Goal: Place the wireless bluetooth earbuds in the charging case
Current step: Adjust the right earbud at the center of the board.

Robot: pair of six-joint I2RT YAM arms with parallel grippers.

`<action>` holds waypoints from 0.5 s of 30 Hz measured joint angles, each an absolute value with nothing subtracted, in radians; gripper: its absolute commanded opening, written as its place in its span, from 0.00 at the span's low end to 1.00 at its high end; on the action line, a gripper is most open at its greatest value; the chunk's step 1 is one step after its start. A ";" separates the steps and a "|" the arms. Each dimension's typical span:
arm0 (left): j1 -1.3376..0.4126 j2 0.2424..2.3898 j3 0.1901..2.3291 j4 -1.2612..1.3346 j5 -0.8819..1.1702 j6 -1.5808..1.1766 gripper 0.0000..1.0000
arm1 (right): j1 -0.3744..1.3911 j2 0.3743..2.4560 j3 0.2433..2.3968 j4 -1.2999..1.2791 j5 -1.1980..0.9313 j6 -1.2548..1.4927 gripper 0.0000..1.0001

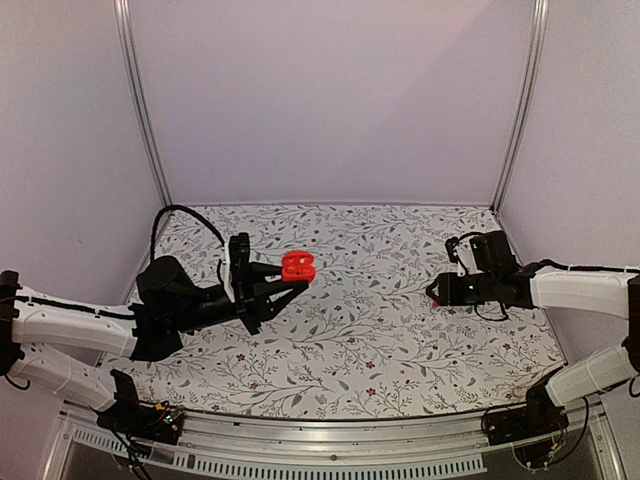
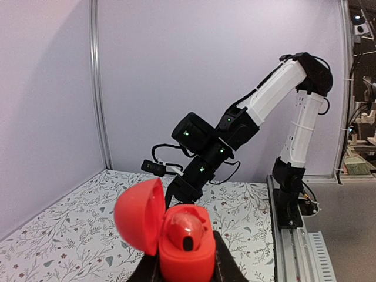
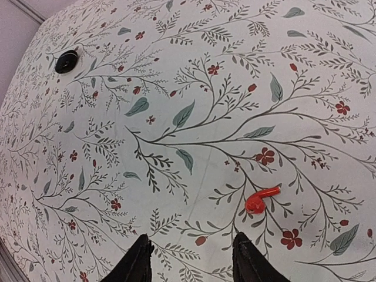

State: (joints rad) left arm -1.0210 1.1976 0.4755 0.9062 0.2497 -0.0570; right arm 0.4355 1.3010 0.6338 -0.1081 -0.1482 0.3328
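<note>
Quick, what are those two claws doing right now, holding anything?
Left gripper: shut on the red charging case, lid open.
Right gripper: jaws open, holding nothing; a red earbud lies nearby.

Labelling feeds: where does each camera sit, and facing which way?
Top external: above, behind the bases, facing down at the table; both arms show.
Left wrist: on the left gripper, facing the right arm; its fingers hold the open case.
Right wrist: facing down at a loose earbud; open fingertips show.
Shared: top and left wrist see the case.
</note>
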 measured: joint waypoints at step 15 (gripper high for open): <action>-1.021 1.184 0.472 0.904 0.249 -0.057 0.00 | 0.432 1.536 0.631 -0.015 -0.076 0.344 0.48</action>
State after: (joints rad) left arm -1.0210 1.1835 0.4717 0.9035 0.2493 -0.0570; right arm 0.4316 1.5364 0.6308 -0.0154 -0.0761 0.3435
